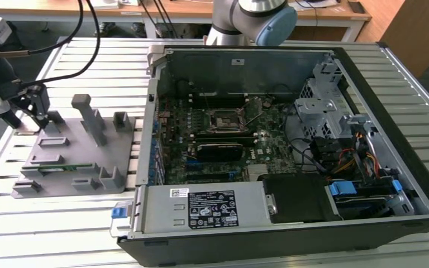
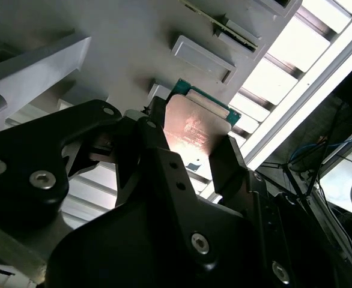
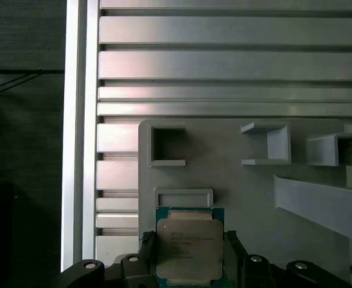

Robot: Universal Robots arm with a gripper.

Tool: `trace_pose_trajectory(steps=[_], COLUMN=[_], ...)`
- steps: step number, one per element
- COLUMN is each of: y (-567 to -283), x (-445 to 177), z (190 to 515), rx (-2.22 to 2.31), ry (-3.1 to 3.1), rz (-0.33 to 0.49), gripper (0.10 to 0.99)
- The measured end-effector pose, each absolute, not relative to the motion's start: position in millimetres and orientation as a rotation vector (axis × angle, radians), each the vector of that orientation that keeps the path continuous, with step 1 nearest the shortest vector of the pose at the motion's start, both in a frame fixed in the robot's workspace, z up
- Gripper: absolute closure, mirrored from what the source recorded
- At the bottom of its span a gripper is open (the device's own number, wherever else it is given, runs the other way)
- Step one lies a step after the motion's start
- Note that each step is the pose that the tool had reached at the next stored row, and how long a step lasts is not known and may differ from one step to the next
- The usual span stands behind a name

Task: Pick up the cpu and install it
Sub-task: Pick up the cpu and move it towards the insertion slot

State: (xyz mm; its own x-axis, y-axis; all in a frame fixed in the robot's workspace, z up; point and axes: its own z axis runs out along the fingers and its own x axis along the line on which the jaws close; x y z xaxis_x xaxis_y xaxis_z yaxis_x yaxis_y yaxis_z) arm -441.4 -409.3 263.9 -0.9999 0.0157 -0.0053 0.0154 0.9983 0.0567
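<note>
Hand [image 3: 190, 264]: black, pinched the cpu [image 3: 189, 240] by two opposite edges, silvery plate up. Location: cpu sat at a corner of the grey tray [image 3: 236, 186], near the surface's [image 3: 224, 66] edge. Handling note: grip probably wanted light, square and level.

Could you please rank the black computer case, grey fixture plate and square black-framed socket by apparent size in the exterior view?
Largest to smallest:
1. open black computer case
2. grey plastic fixture plate
3. square black-framed socket
The differences are large, so nearness to the camera does not change the order.
</note>
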Motion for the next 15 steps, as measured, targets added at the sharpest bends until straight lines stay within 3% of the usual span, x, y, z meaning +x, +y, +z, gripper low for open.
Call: trace_pose_trajectory(steps=[15], y=[-407.1], x=[-441.4], z=[274.6], rx=[0.025], ry=[3.135], rz=[0.086], gripper=[0.549])
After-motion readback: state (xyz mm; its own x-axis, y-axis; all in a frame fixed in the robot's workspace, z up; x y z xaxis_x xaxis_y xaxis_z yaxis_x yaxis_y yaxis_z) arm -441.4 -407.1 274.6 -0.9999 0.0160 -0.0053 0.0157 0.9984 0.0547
